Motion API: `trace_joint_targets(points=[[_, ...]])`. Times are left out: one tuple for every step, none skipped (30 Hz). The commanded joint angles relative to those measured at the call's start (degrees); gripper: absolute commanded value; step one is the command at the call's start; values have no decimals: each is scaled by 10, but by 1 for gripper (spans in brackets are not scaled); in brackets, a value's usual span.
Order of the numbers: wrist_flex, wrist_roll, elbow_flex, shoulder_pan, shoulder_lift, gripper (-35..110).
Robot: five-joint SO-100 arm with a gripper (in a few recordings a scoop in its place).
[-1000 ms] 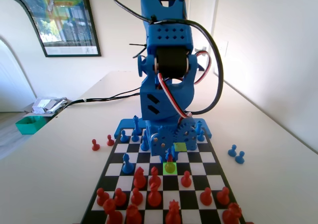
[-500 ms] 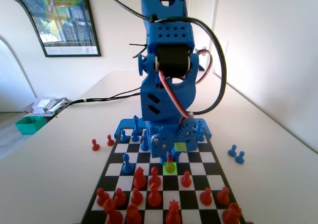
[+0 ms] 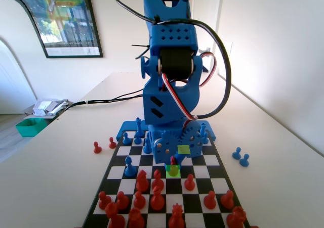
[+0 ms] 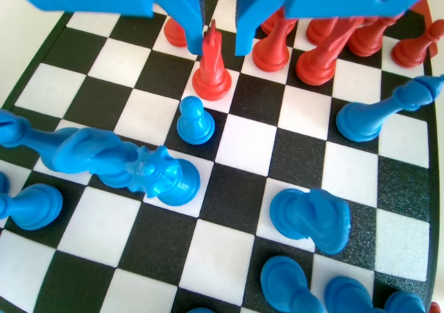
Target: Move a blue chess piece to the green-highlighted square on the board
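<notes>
In the wrist view my gripper [image 4: 220, 46] hangs open at the top edge, its jaws on either side of the pointed tip of a red piece [image 4: 211, 77]. One square nearer the arm, on a black square of the board [image 4: 243, 143], stands a small blue pawn [image 4: 195, 122], free of the jaws. In the fixed view the gripper [image 3: 172, 160] is low over the board's [image 3: 202, 160] middle. The green-highlighted square [image 3: 173, 172] lies right under it, with that red piece [image 3: 173, 163] standing on it.
Tall blue pieces [image 4: 156, 178] crowd the near left and bottom of the wrist view, and red pieces [image 4: 326, 46] stand close at the top right. A duller yellow-green square [image 3: 184, 149] lies behind the gripper. Another blue pawn [image 3: 130, 167] stands left. Two blue pawns [image 3: 241, 157] sit off the board.
The arm has shifted slightly, keeping the gripper low over the green square. No piece has moved.
</notes>
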Motion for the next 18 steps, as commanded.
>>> trace_joint_targets(points=[[-2,-17,4,-5,16,5],[-4,-18,5,-6,16,4],[-5,-19,7,-6,16,4],[-5,-21,8,-6,16,4],[-5,-23,9,-6,16,3],[-7,-25,11,-6,16,3],[-10,-25,13,-6,16,3],[-13,-26,15,-6,16,2],[-16,-27,18,-6,16,2],[-18,-28,19,-6,16,2],[-18,-30,20,-6,16,1],[-18,-31,21,-5,16,1],[-18,-31,22,-5,16,1],[-18,-31,23,-4,16,1],[-18,-31,24,-4,16,1],[-18,-31,25,-4,16,1],[-18,-31,25,-3,16,1],[-17,-32,22,-1,16,1]])
